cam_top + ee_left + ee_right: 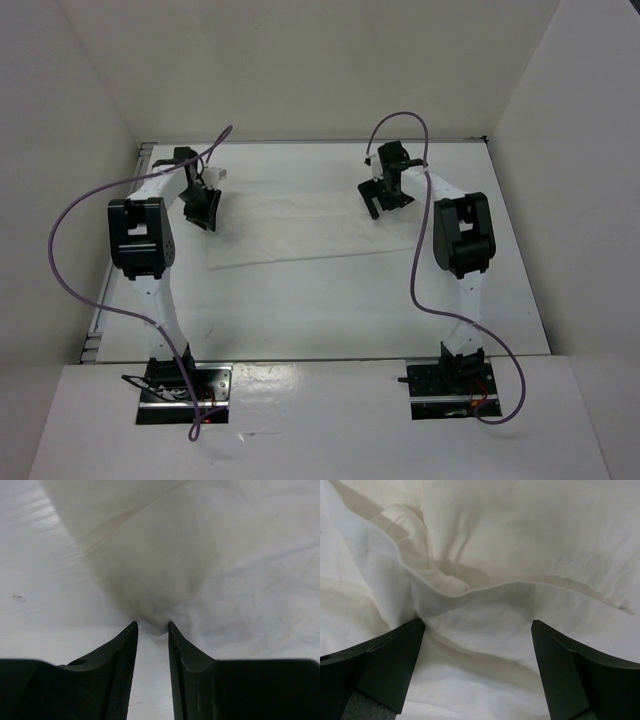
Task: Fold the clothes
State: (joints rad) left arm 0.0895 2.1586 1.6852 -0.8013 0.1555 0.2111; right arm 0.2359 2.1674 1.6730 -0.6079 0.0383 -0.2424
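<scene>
Saw left gripper (152, 624) opening over clothes (200, 555) only from left wrist; found right gripper (477, 624) released, jaws wide, over wrinkles.

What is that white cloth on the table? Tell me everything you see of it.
The white garment is thin, soft, wrinkled fabric, spread flat on the table between both arms. The left gripper is opening at its left edge; the right gripper stands open over rumpled folds near its right edge.

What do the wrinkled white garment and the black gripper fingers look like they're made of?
Wrinkled white garment: thin, soft matte fabric, possibly cotton; it creases and bunches easily. Black gripper fingers: hard matte plastic or rubber, unclear which; inner faces finely ridged.
</scene>
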